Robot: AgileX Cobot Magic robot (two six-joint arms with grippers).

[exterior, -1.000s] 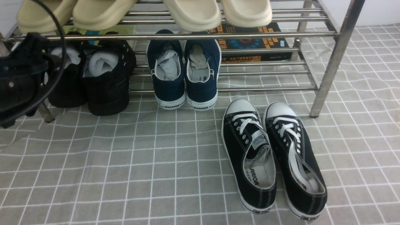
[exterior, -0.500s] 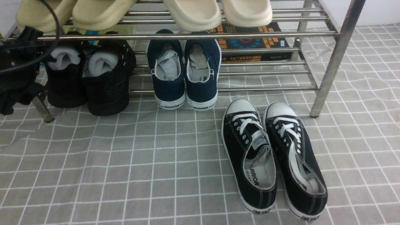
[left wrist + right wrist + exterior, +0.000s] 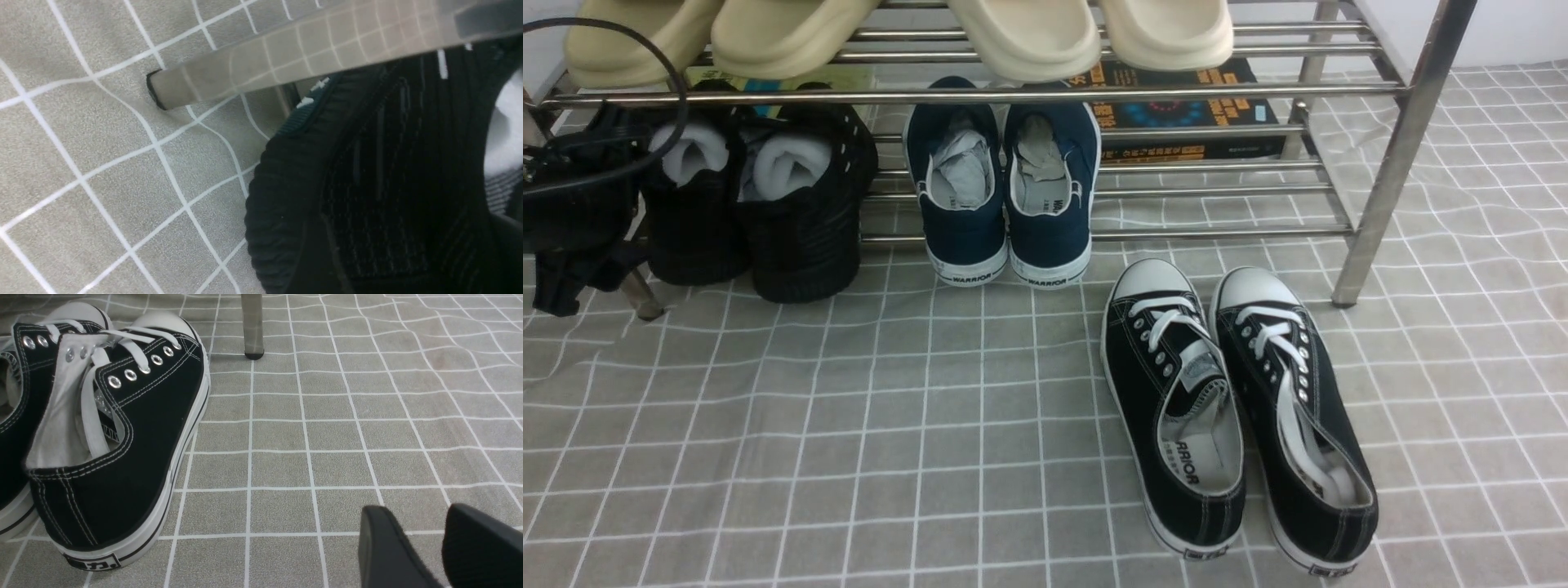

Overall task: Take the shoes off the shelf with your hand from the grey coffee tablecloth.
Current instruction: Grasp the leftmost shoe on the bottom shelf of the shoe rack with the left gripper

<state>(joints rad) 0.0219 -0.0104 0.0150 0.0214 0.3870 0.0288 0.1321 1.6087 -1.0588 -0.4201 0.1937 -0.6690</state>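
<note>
The shoes, an all-black mesh pair with white stuffing (image 3: pixel 800 212), stand heels toward me at the left end of the shelf's (image 3: pixel 980 94) lowest tier. My left gripper (image 3: pixel 584 220), a black mass under a looping cable, sits close against the outer side of the left shoe (image 3: pixel 690 220). The right half of the left wrist view is filled by that shoe, below a shelf leg (image 3: pixel 286 57). Its jaws stand wide and the shoe rests unlifted. My right gripper (image 3: pixel 416 510) hangs open over the grey coffee tablecloth (image 3: pixel 931 425), holding nothing.
A navy white-soled pair (image 3: pixel 1005 188) stands beside the black shoes. A black canvas pair with white toe caps (image 3: pixel 1233 408) lies on the cloth, near my right gripper (image 3: pixel 114 437). Beige slippers (image 3: pixel 1029 33) sit on the upper tier, with books (image 3: pixel 1176 106) on the tier below. The right shelf leg (image 3: pixel 1396 155) slants down.
My left gripper has sunk. The cable loop has shifted with it. The shoes have not moved.
</note>
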